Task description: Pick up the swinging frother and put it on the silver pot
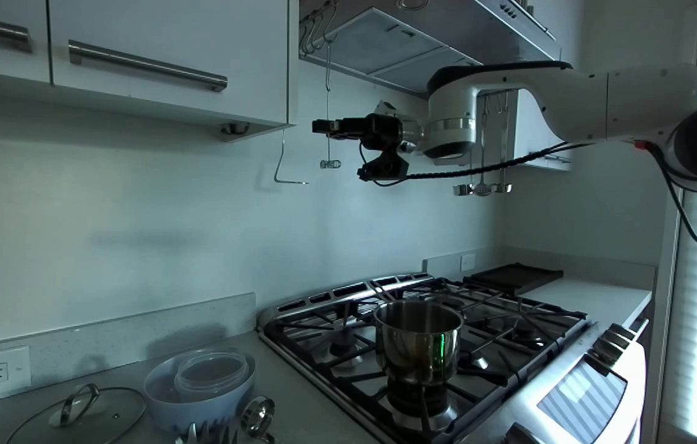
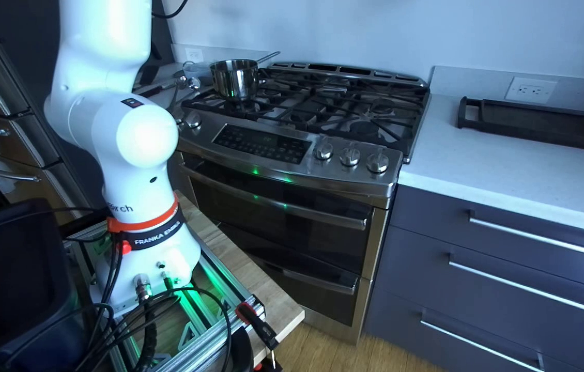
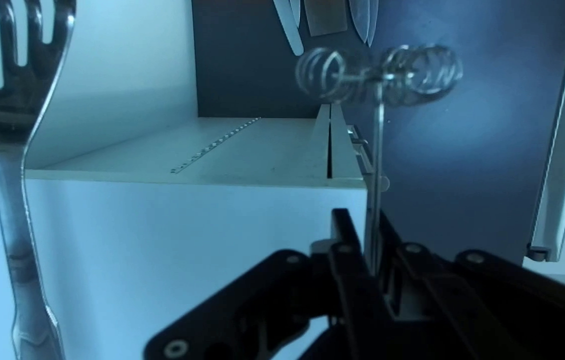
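Arm (image 1: 620, 105) extends from frame right in an exterior view: forearm about level, wrist bent so the gripper (image 1: 322, 126) lies flat and points left under the range hood (image 1: 459, 31), well above the stove (image 1: 521, 394). Base (image 2: 147, 263) sits upright on a wood-and-metal stand (image 2: 245, 268). Frother (image 3: 377, 135) hangs coil end down below the hood, its rod running between the fingers (image 3: 345, 227). They're close together either side of it; wrist view is dark there, so can't tell if they actually pinch the rod. Silver pot (image 1: 418, 345) upright on the stove, lower down and well apart from the frother. Readable text: "FRANKA EMIKA" on the dark band (image 2: 157, 234) round the base, "Birch" just above the orange-red ring (image 2: 147, 223). Oven panel (image 2: 262, 143) markings too small to read.
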### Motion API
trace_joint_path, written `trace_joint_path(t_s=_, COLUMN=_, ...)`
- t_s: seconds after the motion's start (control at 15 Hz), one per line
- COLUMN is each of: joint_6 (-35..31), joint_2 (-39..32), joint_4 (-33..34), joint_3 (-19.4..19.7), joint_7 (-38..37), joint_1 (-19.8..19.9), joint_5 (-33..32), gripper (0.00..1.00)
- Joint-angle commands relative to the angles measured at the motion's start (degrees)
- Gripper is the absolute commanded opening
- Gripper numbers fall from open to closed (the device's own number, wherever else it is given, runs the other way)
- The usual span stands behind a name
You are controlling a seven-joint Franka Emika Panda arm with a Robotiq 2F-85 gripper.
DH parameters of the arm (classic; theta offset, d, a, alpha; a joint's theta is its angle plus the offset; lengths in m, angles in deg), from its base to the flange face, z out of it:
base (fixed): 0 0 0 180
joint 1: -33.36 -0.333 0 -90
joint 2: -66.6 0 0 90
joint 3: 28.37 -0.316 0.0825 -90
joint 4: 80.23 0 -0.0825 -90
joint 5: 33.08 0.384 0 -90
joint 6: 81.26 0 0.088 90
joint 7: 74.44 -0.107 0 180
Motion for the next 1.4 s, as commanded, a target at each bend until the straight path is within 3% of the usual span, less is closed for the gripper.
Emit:
trace_joint_path(t_s=0.0, joint_6=1.0, joint_2=-1.2, joint_4=1.4, joint_3=-0.4, joint_7=-0.1, joint_1=0.2, joint_5=0.9, gripper=0.00)
trace_joint_path(t_s=1.33, joint_6=1.6, joint_2=1.3, joint_4=2.0, joint_3=-0.1, joint_7=0.5, joint_1=0.7, joint_5=-0.1, gripper=0.01)
